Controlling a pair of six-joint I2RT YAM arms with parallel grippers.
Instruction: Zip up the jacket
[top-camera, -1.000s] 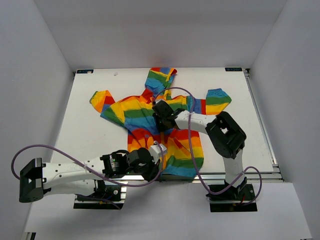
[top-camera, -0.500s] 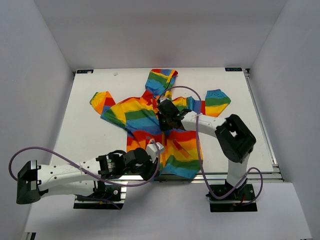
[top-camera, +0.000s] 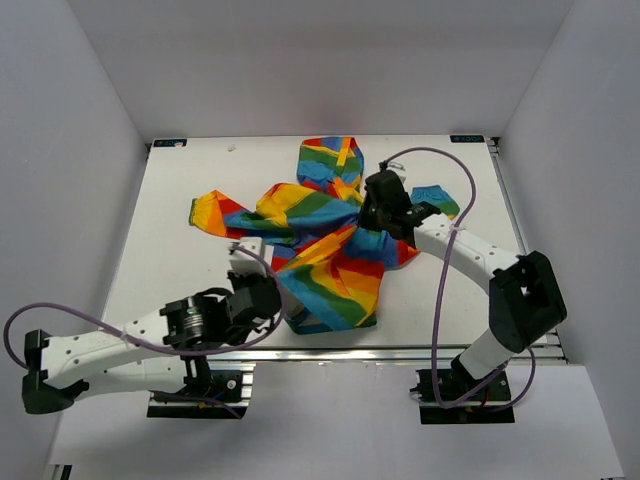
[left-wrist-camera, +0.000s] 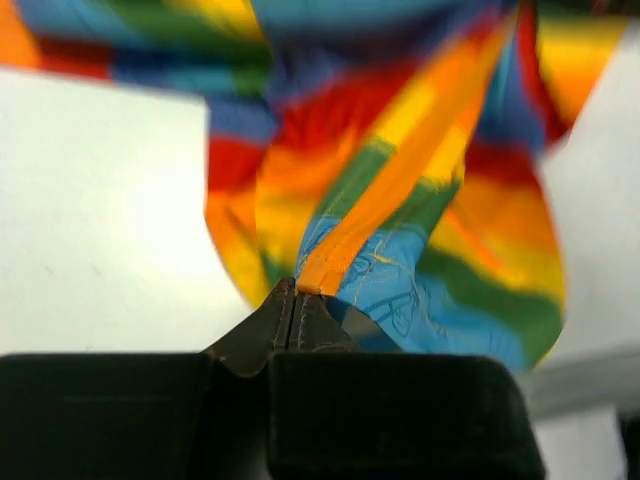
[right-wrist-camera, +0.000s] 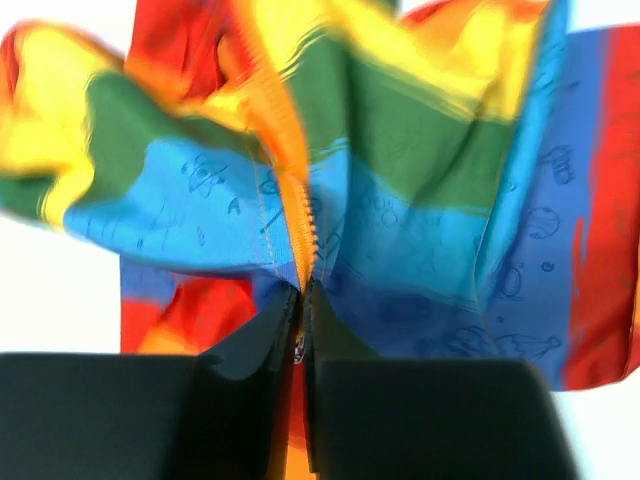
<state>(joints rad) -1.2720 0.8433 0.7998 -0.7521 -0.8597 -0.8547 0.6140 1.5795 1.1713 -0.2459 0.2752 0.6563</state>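
The table (top-camera: 170, 230) carries a very different jacket (top-camera: 330, 250) from a second ago; then it lay spread flat with both sleeves out, and now it is dragged into a bunched, twisted mass strung diagonally between the two tools, one sleeve pulled inward. The right tool (top-camera: 378, 212) has travelled from the middle of the front out toward the hood (top-camera: 330, 160), which now sits near it. The left tool (top-camera: 268, 292) has drawn the hem up, forward and off to its own left side. I judge this to be the closing pull: the hem is anchored while the upper tool runs along the front toward the collar, so the zip is probably most of the way up, though the slider itself is hidden.

The fabric is thin and soft, folding in deep creases; its stripes of red, orange, yellow, green and blue run skewed, and motion blurs them in both wrist views. The orange-yellow zipper band (left-wrist-camera: 400, 185) stretches taut straight ahead of the left tool, whose jaws are pressed together on its lower end. The right tool's jaws are likewise closed to a slit, with the band's teeth running straight into them from ahead.
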